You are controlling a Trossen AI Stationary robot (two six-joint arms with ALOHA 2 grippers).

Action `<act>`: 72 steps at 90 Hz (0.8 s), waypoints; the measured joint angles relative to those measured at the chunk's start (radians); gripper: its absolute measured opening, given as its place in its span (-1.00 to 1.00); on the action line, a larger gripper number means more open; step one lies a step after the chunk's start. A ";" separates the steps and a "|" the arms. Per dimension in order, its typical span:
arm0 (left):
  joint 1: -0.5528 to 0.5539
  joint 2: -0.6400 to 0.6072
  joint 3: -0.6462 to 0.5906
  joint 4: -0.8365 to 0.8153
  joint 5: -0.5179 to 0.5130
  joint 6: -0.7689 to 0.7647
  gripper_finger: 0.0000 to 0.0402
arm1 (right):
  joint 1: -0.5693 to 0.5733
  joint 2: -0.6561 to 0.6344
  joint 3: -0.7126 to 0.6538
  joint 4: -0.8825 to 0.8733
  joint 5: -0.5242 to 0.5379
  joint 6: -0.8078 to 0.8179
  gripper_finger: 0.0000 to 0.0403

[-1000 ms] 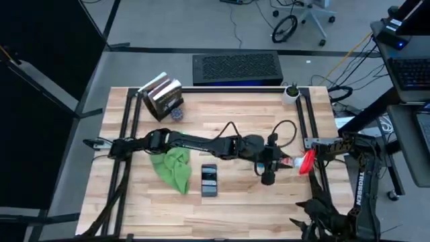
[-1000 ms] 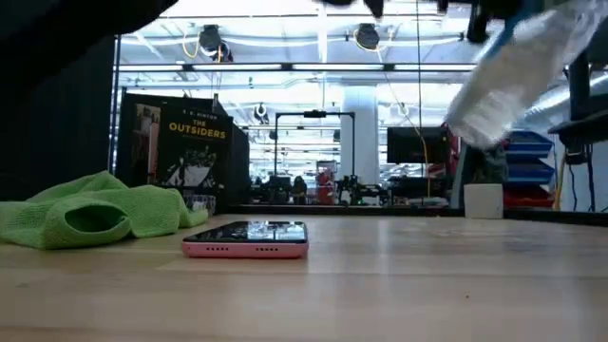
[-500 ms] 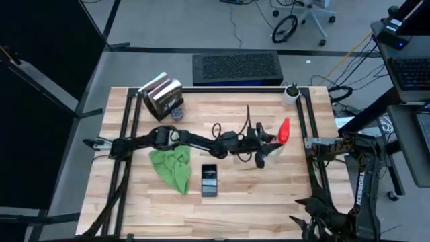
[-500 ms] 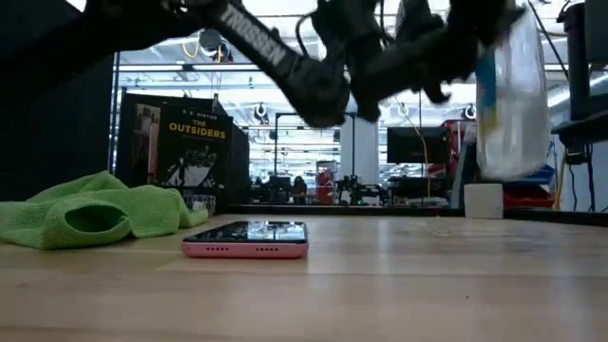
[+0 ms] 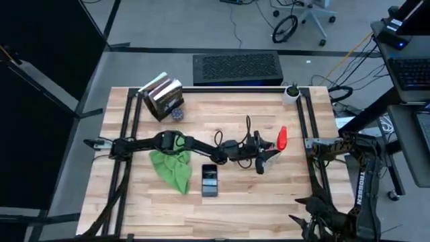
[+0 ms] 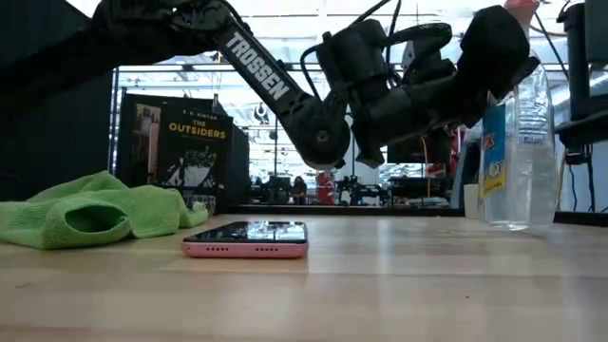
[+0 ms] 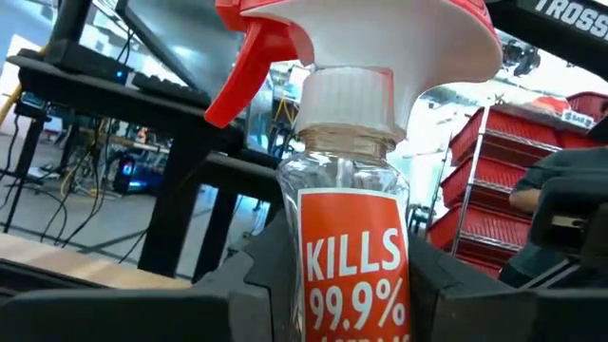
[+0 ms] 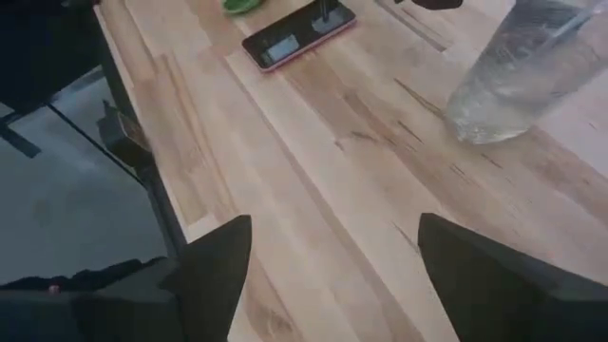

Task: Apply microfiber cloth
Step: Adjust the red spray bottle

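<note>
The left end effector (image 5: 263, 158) is clamped around the spray bottle (image 6: 518, 142), which stands upright on the surface (image 5: 269, 202). The green cloth (image 5: 173, 167) sits bunched up well behind it, back along the arm, beside the phone (image 5: 209, 180). The right end effector (image 8: 328, 275) hangs over the surface edge, fingers spread apart, holding nothing.

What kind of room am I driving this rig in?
Likely a robotics lab or workshop: a wheeled office chair on a cabled concrete floor, red metal storage racks, and a pale butcher-block wooden worktable.
</note>
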 joint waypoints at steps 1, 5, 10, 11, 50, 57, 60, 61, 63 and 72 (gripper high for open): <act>0.000 0.000 0.000 0.000 0.000 0.001 -0.50 | 0.000 0.000 0.000 0.000 0.000 0.000 0.42; 0.000 0.000 0.000 0.001 0.000 0.018 -0.47 | 0.000 0.000 0.000 0.000 0.000 0.000 0.42; -0.002 0.000 0.000 0.006 0.003 0.050 -0.41 | 0.000 0.000 0.000 0.000 0.000 -0.001 0.42; -0.002 0.001 0.000 0.007 0.005 0.056 -0.39 | 0.000 0.000 0.000 0.000 0.000 -0.001 0.42; -0.009 0.001 -0.004 -0.003 0.043 0.099 0.25 | -0.002 0.000 0.000 0.005 -0.003 -0.003 0.42; -0.009 0.000 -0.004 -0.006 0.046 0.104 0.31 | -0.002 0.000 0.000 0.005 -0.003 -0.003 0.42; -0.009 -0.002 -0.004 -0.006 0.047 0.112 0.32 | -0.002 0.000 0.000 0.005 -0.003 -0.002 0.42; -0.009 -0.003 -0.005 -0.008 0.048 0.117 0.32 | -0.002 0.000 0.000 0.005 -0.004 -0.003 0.42; -0.009 -0.008 -0.006 -0.017 0.052 0.124 0.33 | -0.002 0.000 0.000 0.005 -0.004 -0.003 0.42; -0.009 -0.030 -0.006 -0.056 0.075 0.131 0.34 | -0.002 0.000 0.000 0.011 -0.006 -0.003 0.42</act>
